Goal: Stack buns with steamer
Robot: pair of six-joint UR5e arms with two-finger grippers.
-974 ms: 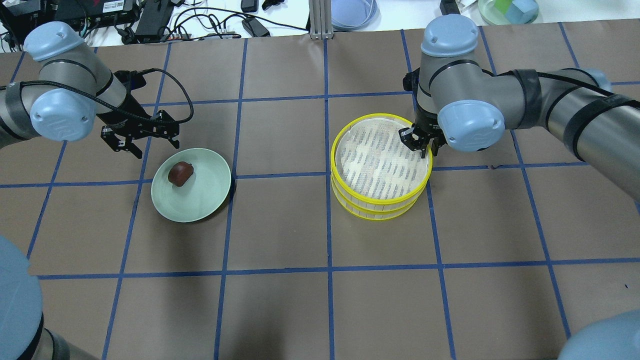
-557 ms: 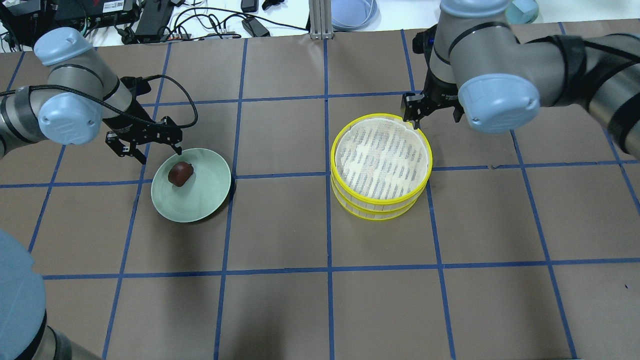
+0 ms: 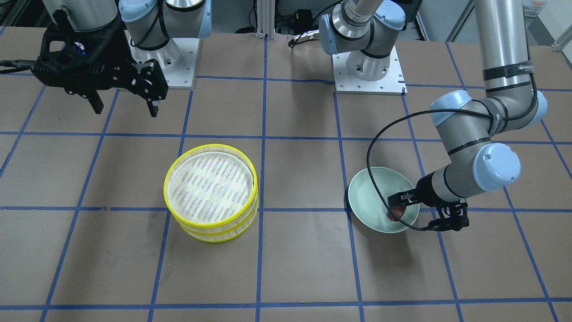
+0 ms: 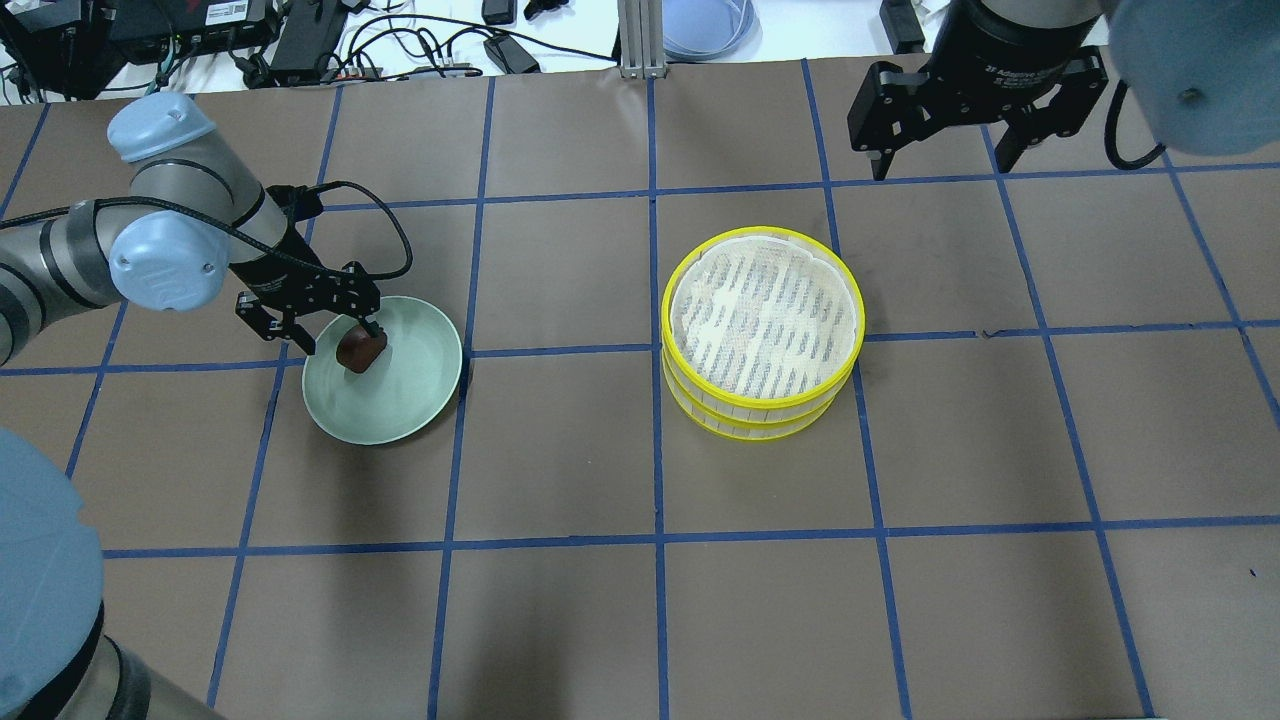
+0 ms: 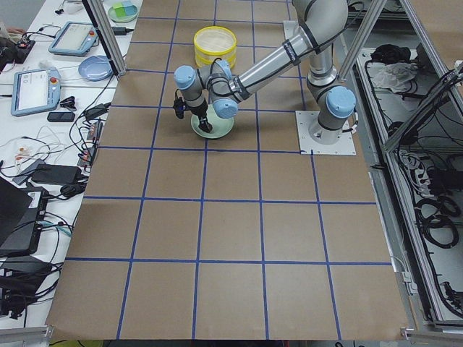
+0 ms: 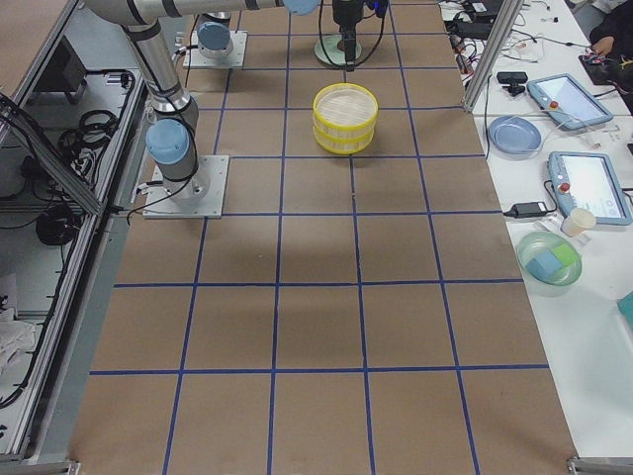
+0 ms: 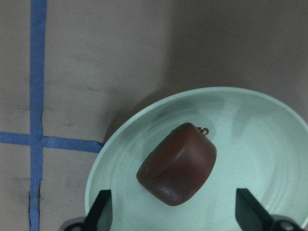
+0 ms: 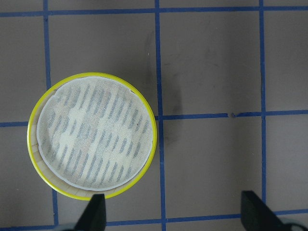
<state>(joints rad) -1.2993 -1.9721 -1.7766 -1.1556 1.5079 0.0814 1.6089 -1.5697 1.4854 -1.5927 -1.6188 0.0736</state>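
Brown gridded tabletop (image 4: 560, 450); left gripper (image 7: 174, 215), jaws spread, empty, has dark bun (image 7: 177, 163) just below wrist-view middle on plate (image 7: 260, 144); right gripper (image 4: 942, 165), also spread, much farther.

The bench (image 4: 560, 620) is covered in brown paper and crossed by blue tape lines that form a grid of large squares. Seen from overhead, a pale green plate (image 4: 415, 390) lies on it at 9 o'clock from the middle. One tape line runs under the plate and another passes just beside its 3 o'clock edge. A round, yellow-rimmed steamer (image 4: 762, 320) stands at about 2 o'clock, near the middle and well apart from the plate. It is a stack of tiers with a white slotted liner on top, and it sits over a tape crossing. In the front-facing view two grey base plates (image 3: 344, 87) lie toward 12 o'clock.
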